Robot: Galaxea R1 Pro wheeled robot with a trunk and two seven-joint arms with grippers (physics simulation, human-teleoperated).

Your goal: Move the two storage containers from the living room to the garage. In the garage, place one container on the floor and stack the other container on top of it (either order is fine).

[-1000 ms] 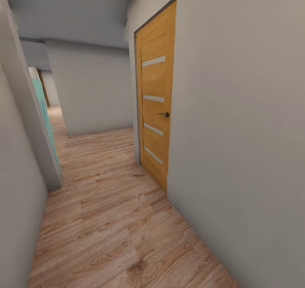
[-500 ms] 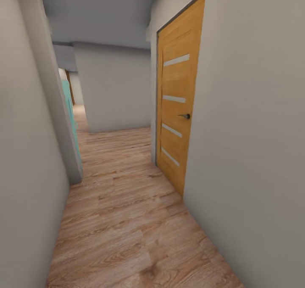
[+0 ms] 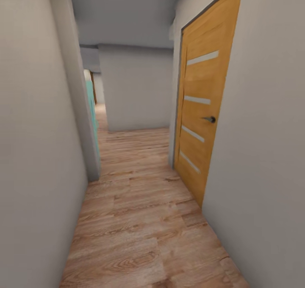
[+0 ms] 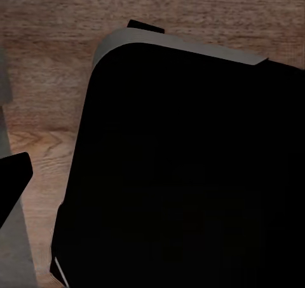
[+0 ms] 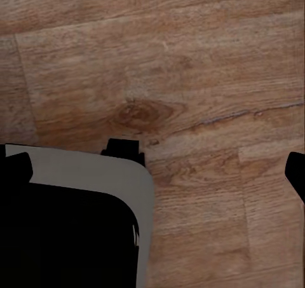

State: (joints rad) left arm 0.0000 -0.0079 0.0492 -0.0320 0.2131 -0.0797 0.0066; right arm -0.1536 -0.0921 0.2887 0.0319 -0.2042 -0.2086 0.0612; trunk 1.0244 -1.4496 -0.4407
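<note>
head view: narrow hallway with pale grey walls [image 3: 38, 144], light wood plank floor [image 3: 144, 220], a closed wooden door [image 3: 205, 110] with a dark handle [image 3: 209, 119] on the right, a teal strip [image 3: 90, 101] at an opening on the left; no orange-red boxes to be seen here, so can't say where they are. left wrist view: a big black body with a grey rim [image 4: 190, 167] over the plank floor [image 4: 51, 84], can't tell the left gripper's state. right wrist view: same black grey-edged body [image 5: 70, 231] at one corner above the plank floor [image 5: 190, 65], dark finger tip [image 5: 296, 173] at the frame edge, can't tell that gripper's state either.
</note>
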